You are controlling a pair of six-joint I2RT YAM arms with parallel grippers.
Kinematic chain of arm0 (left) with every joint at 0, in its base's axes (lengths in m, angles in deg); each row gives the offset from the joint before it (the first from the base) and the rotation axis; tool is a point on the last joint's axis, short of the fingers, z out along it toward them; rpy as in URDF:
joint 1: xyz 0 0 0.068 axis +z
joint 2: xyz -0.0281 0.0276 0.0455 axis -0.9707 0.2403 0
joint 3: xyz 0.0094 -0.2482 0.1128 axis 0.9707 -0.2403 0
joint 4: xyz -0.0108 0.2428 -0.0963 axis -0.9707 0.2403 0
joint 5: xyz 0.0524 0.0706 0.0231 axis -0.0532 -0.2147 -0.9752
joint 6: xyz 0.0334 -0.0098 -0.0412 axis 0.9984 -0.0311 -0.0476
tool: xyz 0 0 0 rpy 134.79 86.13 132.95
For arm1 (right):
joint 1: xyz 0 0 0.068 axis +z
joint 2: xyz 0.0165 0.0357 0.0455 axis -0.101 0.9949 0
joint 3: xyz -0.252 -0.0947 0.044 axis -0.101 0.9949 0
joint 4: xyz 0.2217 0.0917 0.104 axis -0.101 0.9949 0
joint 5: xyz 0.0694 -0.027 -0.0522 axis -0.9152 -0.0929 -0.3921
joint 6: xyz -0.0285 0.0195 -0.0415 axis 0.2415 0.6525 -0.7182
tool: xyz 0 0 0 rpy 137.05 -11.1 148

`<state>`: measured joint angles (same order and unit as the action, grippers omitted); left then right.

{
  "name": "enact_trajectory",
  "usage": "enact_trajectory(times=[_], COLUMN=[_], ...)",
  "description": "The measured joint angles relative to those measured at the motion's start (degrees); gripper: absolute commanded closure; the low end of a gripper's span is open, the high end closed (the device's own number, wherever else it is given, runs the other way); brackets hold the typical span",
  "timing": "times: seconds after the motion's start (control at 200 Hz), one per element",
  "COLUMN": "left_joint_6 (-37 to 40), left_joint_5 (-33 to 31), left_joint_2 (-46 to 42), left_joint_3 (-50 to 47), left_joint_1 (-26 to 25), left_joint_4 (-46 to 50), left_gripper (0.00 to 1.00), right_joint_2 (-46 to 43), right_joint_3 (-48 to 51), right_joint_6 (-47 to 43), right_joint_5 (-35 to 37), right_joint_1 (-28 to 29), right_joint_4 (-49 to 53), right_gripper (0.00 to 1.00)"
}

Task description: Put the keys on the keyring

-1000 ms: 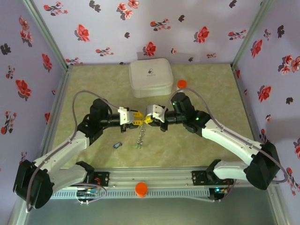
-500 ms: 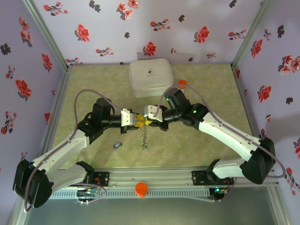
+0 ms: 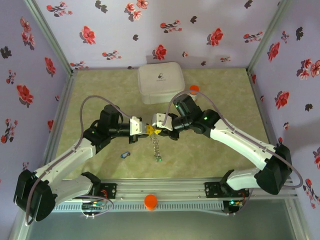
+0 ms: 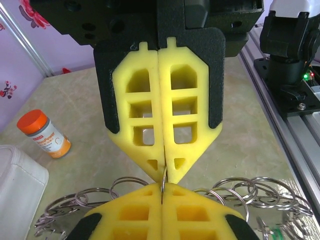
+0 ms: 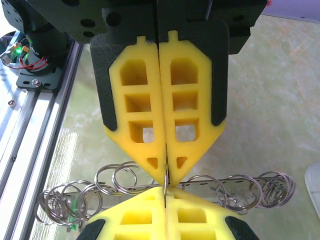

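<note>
Status: left gripper (image 3: 148,131) and right gripper (image 3: 158,130) meet tip-to-tip mid-table, both clamped on thin grey metal chain-like keyring (image 3: 156,145). Small blue-headed key (image 3: 125,155) lies apart, left of chain.

Table (image 3: 90,100) holds white case (image 3: 160,82), bottle (image 3: 194,89), key (image 3: 125,155).

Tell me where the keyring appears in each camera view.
Top external: keyring hangs at centre, below the yellow fingers.
Left wrist: keyring spreads along the bottom edge, behind the fingers.
Right wrist: keyring crosses the lower part, behind the fingers.
Shared landmark: both yellow finger pairs meeting tip to tip.
</note>
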<state>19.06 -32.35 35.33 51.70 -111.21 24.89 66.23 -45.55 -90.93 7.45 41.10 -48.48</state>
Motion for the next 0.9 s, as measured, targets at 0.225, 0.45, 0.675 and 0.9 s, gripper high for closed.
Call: enact_trajectory(times=[0.225,0.45,0.675,0.9], left_joint_6=[-0.52,-7.04,-16.72,-22.08], left_joint_5=[-4.24,-15.04,-30.6,-43.87], left_joint_2=[-2.14,-4.26,-4.33,-4.2], left_joint_3=[-0.61,-1.62,1.2,3.8], left_joint_1=[-0.2,-0.63,-0.68,-0.52], left_joint_4=[-0.81,-2.67,-0.83,1.01], left_gripper=[1.0,1.0,1.0,1.0], right_joint_2=[-3.34,-8.72,-6.49,-2.51], right_joint_3=[4.33,9.62,7.78,7.26], right_joint_6=[3.32,17.64,30.86,36.33], right_joint_5=[-0.5,11.96,23.32,23.61], right_joint_1=[-2.03,-4.13,-4.15,-2.58], right_joint_4=[-6.51,-16.02,-16.44,-17.66], right_gripper=[0.59,0.58,0.58,0.58])
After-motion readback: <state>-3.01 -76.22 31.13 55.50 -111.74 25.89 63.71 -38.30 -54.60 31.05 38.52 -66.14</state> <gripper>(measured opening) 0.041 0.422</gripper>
